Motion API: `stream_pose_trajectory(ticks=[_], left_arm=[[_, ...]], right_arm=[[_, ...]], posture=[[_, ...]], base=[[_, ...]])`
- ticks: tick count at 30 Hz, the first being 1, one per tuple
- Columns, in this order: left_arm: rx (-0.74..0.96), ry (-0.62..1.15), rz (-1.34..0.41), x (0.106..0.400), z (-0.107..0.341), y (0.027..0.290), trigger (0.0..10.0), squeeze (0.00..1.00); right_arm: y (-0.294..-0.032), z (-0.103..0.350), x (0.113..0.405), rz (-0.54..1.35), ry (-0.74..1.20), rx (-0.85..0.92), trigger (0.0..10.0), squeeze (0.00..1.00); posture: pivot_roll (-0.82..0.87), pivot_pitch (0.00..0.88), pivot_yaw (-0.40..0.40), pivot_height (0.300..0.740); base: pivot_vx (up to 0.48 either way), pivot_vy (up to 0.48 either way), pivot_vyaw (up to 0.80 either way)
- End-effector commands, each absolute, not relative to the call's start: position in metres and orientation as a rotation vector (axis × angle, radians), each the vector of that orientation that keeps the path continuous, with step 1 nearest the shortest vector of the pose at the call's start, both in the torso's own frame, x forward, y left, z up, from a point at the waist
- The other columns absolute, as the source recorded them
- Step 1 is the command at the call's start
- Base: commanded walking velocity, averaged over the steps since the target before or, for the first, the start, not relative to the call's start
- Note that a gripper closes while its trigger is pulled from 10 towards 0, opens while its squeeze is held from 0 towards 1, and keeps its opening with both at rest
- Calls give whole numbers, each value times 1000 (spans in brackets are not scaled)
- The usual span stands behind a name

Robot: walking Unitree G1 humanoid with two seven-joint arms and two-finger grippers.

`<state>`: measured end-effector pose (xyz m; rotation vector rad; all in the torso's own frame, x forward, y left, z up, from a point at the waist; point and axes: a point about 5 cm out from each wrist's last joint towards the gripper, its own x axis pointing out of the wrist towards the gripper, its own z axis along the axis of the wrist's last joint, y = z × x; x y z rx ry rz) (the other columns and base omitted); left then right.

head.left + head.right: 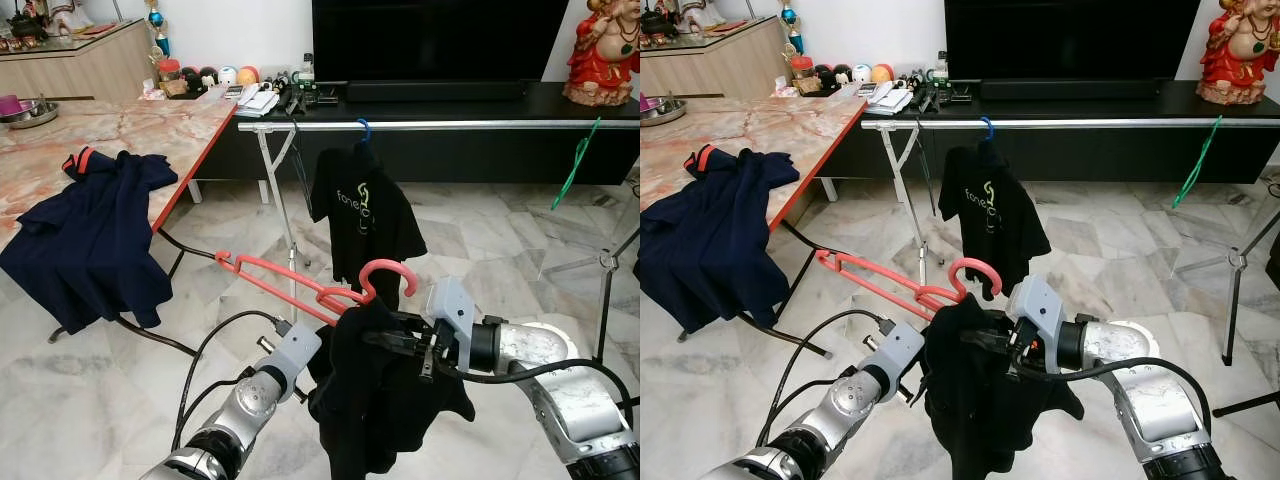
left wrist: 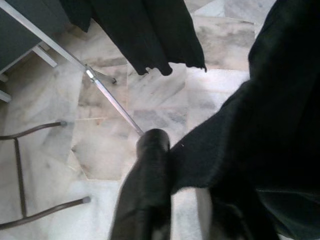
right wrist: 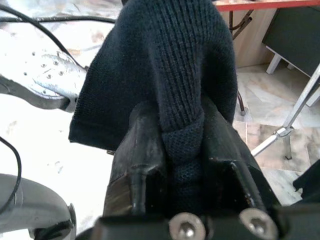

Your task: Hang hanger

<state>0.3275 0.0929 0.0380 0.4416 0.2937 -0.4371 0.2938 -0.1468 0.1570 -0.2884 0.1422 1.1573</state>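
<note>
A salmon-red plastic hanger [image 1: 290, 283] is held tilted in front of me, its hook [image 1: 392, 272] pointing up. A dark knit garment [image 1: 380, 400] hangs bunched from its right half. My right gripper [image 1: 402, 340] is shut on a fold of that garment just below the hook; in the right wrist view the knit cloth [image 3: 182, 100] is pinched between both fingers. My left gripper [image 2: 170, 165] sits against the garment's left side, partly buried in the cloth. Beyond stands a silver clothes rail [image 1: 450, 125] with a black T-shirt [image 1: 362, 210] on a blue hanger.
A green hanger [image 1: 577, 160] hangs on the rail's right part. The rail's stand legs [image 1: 285, 215] rise from the marble floor ahead. A marble table [image 1: 120, 130] on my left carries a navy garment [image 1: 95, 235]. A low black TV cabinet [image 1: 480, 100] lines the wall.
</note>
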Motion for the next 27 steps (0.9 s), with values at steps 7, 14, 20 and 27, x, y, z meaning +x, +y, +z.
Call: stream_pose_trajectory(ticks=[7,14,20,27], left_arm=[[347,369,-373,323,28,105,0,0],[309,381,-349,324,28,109,0,0],[282,417,-334,322,24,114,0,0],[284,442,-316,318,19,123,0,0]], right_arm=[[-148,156,294,1149,132,-325,0,0],[-149,156,295,1137,133,-321,0,0],[-156,157,295,1125,113,-295,0,0],[-172,177,276,1246,-23,-25,0,0]], posture=[[-89,14,32,740],[-89,12,33,740],[-91,19,29,740],[-90,28,22,740]], base=[[0,0,0],[0,0,0],[0,0,0],[0,0,0]])
